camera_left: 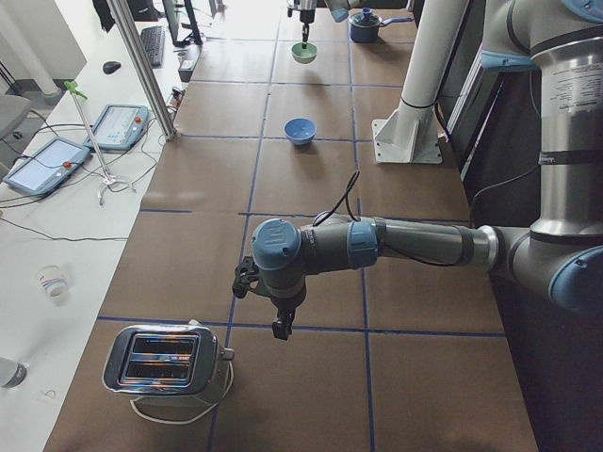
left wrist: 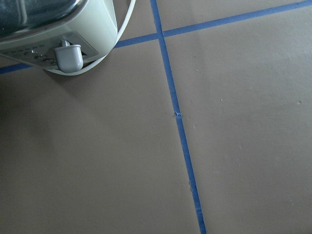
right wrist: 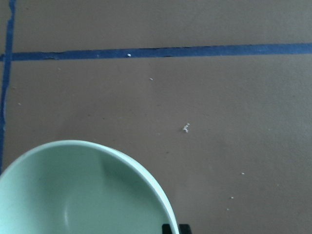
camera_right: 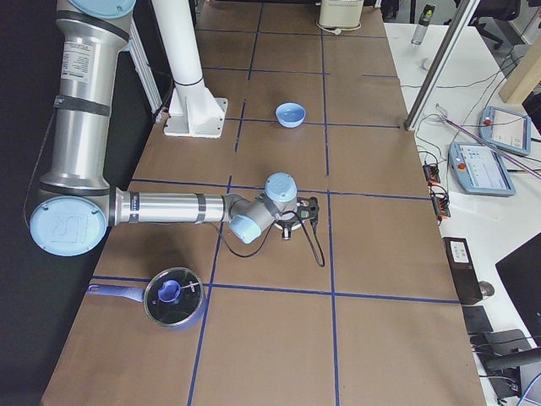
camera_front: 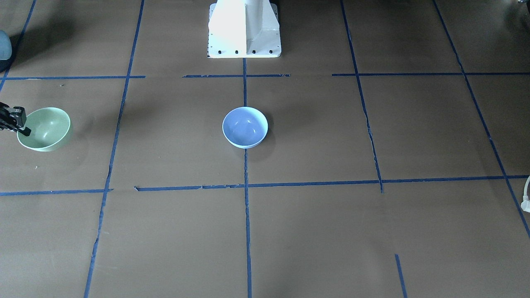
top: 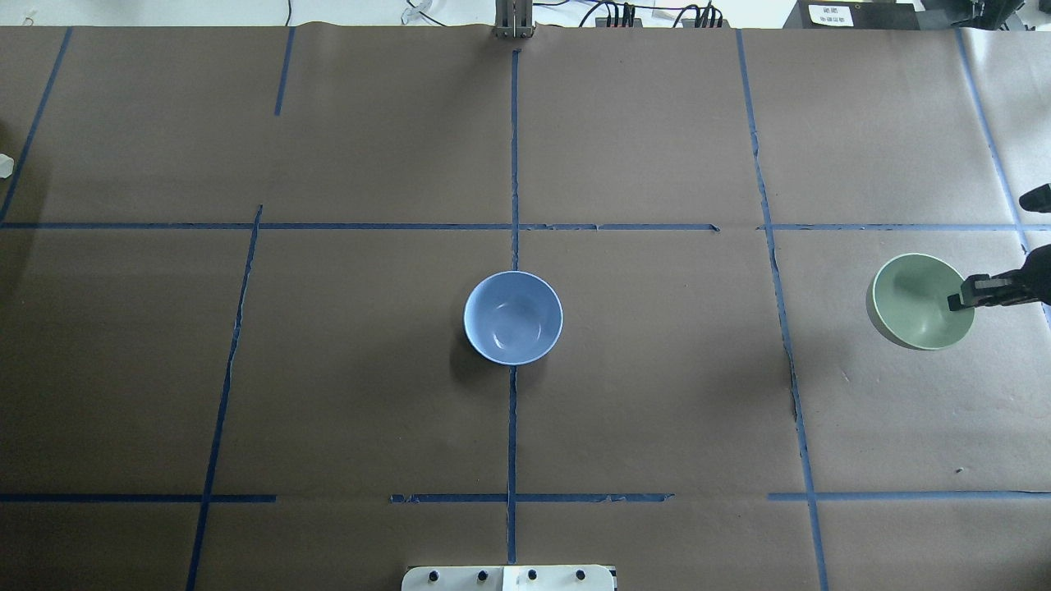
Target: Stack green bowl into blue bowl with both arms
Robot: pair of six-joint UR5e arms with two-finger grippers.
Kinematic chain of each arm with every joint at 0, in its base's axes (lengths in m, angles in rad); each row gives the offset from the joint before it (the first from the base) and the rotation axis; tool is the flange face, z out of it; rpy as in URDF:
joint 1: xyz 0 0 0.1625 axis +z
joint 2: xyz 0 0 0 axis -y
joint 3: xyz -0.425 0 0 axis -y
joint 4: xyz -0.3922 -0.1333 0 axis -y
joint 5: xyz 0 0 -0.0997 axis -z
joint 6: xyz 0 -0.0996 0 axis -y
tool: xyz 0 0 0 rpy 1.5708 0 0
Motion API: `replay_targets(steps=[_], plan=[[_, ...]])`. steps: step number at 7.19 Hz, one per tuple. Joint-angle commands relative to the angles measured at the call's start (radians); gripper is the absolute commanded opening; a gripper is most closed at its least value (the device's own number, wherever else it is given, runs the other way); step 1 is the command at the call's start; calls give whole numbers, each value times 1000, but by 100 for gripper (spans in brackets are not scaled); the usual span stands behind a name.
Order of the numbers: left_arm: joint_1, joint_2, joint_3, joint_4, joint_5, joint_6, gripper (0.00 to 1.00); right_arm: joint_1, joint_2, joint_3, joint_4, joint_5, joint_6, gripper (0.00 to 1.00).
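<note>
The green bowl point(camera_front: 43, 129) is at the table's end on my right side, also seen in the overhead view point(top: 915, 301) and close up in the right wrist view point(right wrist: 83, 195). My right gripper point(camera_front: 24, 129) point(top: 959, 301) is at its outer rim, one finger inside the bowl, jaws close together on the rim. I cannot tell whether the bowl rests on the table. The blue bowl point(camera_front: 245, 127) point(top: 513, 318) stands upright and empty at the table's centre. My left gripper point(camera_left: 279, 326) hangs over the table's other end, far from both bowls; I cannot tell if it is open.
A chrome toaster point(camera_left: 170, 363) point(left wrist: 48, 29) with a white cord stands by the left gripper. A lidded blue saucepan point(camera_right: 173, 296) sits beyond the green bowl at the right end. The white pedestal point(camera_front: 244, 29) is behind the blue bowl. Blue tape lines cross the brown tabletop.
</note>
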Motion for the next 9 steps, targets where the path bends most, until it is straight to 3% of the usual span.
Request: replay_targets(steps=[1,3,5,7,9], plan=[[0,-2,-1,0,0,0,100,-75,131,110,-105,17,224,0],[0,-3,-1,0,0,-8,100,-242,397,130,-305,-41,508,0],[0,-3,-10,0,0,-55,100,-431,670,135,-595,-251,653,0],[0,-3,-3,0,0,-55,100,-510,786,48,-628,-334,764,2],[0,-3,-3,0,0,-55,100,-563,783,14,-624,-400,779,3]])
